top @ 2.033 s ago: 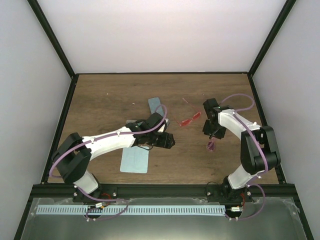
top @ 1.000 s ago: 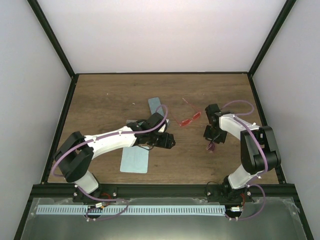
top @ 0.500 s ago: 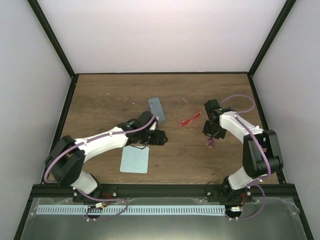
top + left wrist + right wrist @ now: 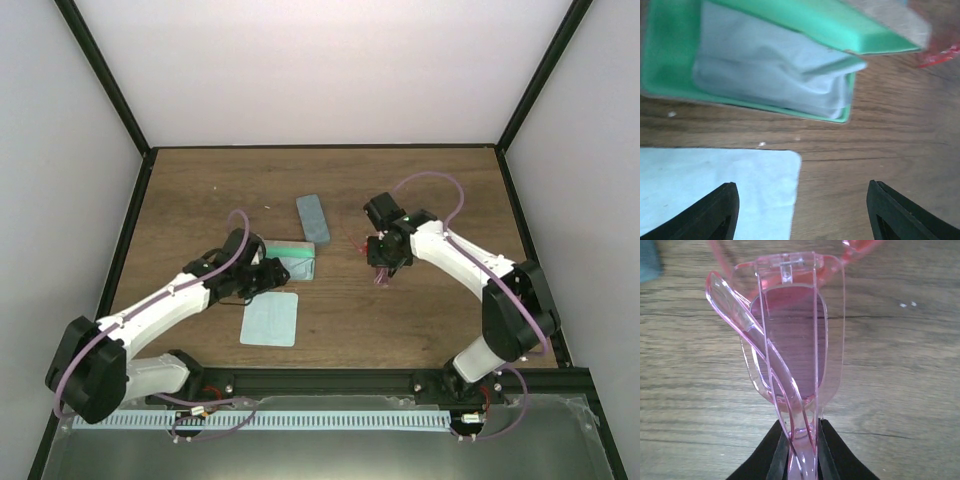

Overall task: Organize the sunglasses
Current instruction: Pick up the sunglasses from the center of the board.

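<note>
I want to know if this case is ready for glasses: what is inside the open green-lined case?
A crumpled pale blue cloth lies in the open green-lined case; nothing else shows. Anything beneath the cloth, or under the overhanging lid, is covered.

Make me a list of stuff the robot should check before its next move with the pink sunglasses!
1. Grip of the right end effector on the pink sunglasses: ok.
2. Lid of the green-lined case open: ok.
3. Room inside the case: not ok, a pale cloth lies in it.
4. The left end effector open and holding nothing: ok.
5. The red sunglasses clear of the way: cannot tell, barely in view.
</note>
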`<act>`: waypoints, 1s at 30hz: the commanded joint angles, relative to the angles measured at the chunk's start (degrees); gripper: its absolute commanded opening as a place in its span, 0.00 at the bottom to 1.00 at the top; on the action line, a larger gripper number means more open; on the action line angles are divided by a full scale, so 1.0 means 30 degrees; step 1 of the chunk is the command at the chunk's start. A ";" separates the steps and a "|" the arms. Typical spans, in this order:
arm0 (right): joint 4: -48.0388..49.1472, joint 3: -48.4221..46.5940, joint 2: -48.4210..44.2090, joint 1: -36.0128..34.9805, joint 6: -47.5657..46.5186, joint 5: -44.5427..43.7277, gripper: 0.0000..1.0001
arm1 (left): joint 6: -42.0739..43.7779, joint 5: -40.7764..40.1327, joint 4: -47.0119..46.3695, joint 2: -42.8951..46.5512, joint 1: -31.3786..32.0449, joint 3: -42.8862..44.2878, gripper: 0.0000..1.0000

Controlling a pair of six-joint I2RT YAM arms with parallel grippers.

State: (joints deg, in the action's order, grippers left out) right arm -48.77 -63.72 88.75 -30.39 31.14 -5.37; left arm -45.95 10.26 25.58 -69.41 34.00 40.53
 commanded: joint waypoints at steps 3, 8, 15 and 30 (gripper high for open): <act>0.0878 -0.2064 0.0697 -0.1062 -0.1600 0.1441 0.10 | -0.1732 -0.1386 0.1129 -0.0903 -0.0733 -0.0274 0.59; 0.1633 -0.3013 0.1247 -0.1800 -0.1930 0.3302 0.10 | -0.0081 -0.3050 0.2016 -0.2785 -0.1480 0.1707 0.49; 0.2920 -0.1869 0.0956 -0.1968 -0.2485 0.3986 0.10 | 0.4023 -0.5261 0.3668 -0.5859 -0.3239 0.5201 0.48; 0.3366 -0.2121 0.1904 -0.1981 -0.3366 0.3852 0.10 | 0.7190 -0.5603 0.2982 -0.8681 -0.3943 0.6477 0.41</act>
State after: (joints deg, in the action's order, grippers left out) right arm -39.33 -66.85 92.88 -35.88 23.07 6.15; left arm -27.16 -6.35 36.01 -95.68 22.26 60.27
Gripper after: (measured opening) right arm 0.138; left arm 0.410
